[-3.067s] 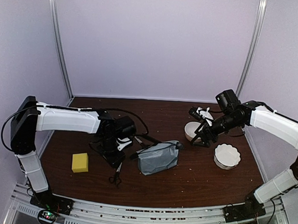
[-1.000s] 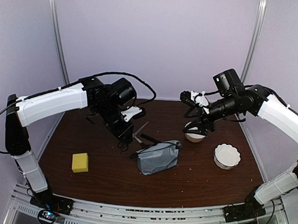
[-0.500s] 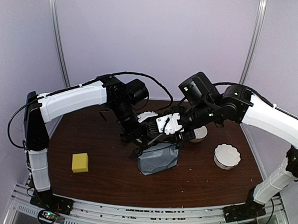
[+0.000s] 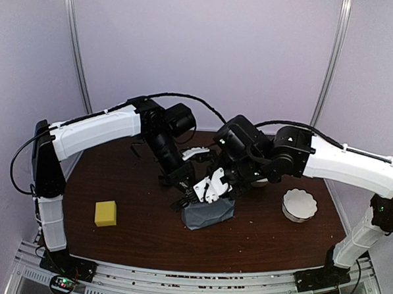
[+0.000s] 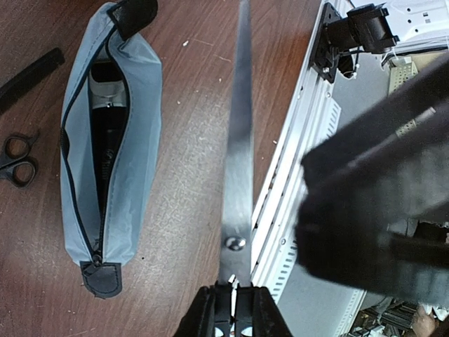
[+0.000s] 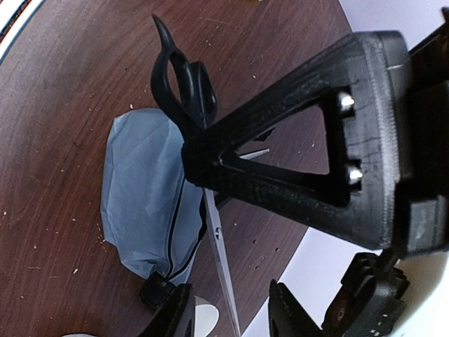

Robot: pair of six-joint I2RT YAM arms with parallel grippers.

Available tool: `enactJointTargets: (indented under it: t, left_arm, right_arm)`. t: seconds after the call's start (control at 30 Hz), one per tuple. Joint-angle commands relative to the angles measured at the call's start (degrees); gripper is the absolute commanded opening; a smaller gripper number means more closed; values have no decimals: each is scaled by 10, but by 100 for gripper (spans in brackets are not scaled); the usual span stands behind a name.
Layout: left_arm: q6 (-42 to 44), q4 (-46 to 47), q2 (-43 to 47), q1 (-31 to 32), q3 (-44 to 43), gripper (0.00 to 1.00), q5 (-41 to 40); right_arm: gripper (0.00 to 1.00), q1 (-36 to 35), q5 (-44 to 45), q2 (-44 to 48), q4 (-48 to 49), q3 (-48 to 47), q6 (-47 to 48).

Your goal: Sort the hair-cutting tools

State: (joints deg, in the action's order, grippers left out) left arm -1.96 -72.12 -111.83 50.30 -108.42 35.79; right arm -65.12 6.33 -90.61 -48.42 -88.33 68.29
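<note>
The scissors (image 5: 238,140) hang in the air just above the tabletop (image 5: 186,210). Their blades are together and point away from the left wrist. The left pincer (image 5: 231,298) is clamped on them just behind the pivot screw, and the black handle loops show clearly only in the right wrist view.

Directly below lies the grey pouch (image 5: 140,140), unzipped along its length. Inside it is a dark tool with a pale end, which looks like the clipper (image 5: 105,140). A second pair of scissors (image 5: 15,160) rests on the wood just beside the pouch, with the comb (image 5: 28,74) near it, and both are outside the pouch.

The step in hand appears to be stowing the held pair in the pouch. It could equally be a handover, since the right pincer (image 4: 204,190) has its tips right at the same spot over the pouch. Either way, the next move needs the blade tips lined up with the narrow zip slot so they don't catch on the fabric, and the two arms kept from knocking each other.

One finger (image 6: 280,105) of the left pincer crosses in front of the scissor handles. The right pincer's jaws are wide open. It has no hold on the handles.

Further out, a white bowl (image 4: 299,204) and a yellow block (image 4: 105,213) sit well apart from all this.
</note>
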Motion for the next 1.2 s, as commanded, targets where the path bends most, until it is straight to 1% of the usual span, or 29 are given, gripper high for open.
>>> enactJointTargets:
  t: [0.0,0.07,0.23,0.27,0.33,0.37,0.4,0.43,0.5,0.53,0.6,0.7,0.8,0.87,0.97,1.07,1.17]
  left_arm:
    - [11,-7,-4,-3,-11,2,17]
    - [12,-8,-4,-3,-10,2,18]
    - [19,-11,2,-3,-9,2,21]
    - [19,-10,3,-3,-9,2,22]
    - [21,-11,5,-3,-8,3,21]
    - [24,-13,5,-3,-8,5,20]
    - [25,-14,5,-3,-9,9,19]
    - [25,-14,5,-3,-10,19,12]
    - [20,-14,10,-6,-13,30,-17]
    - [16,-11,16,-9,-13,34,-34]
    - [2,1,40,-22,0,37,-64]
    - [-45,71,115,-49,66,41,-125]
    - [-130,188,197,-76,180,43,-172]
    - [-177,238,230,-77,239,43,-201]
    - [-257,308,258,-77,331,43,-213]
    - [-293,349,264,-77,398,42,-234]
    - [-337,447,267,-76,474,42,-187]
  right_arm:
    - [36,-4,38,-18,8,1,12]
    - [33,-4,41,-25,14,-2,8]
    - [20,-9,61,-47,18,-5,13]
    - [16,-10,63,-49,20,-3,14]
    - [6,-10,65,-50,24,-1,14]
    - [1,-10,66,-49,29,2,13]
    - [0,-10,67,-47,31,4,13]
    - [0,-10,67,-45,34,7,9]
    - [0,-9,67,-40,31,12,5]
    - [0,-8,67,-36,28,15,2]
    - [0,-2,65,-29,17,24,-6]
    - [0,11,59,-17,-11,36,-25]
    - [0,34,38,-7,-46,43,-48]
    - [0,52,23,-7,-68,42,-58]
    - [0,80,17,-20,-104,29,-65]
    - [0,106,13,-46,-140,-2,-77]
    - [0,128,13,-71,-171,-28,-87]
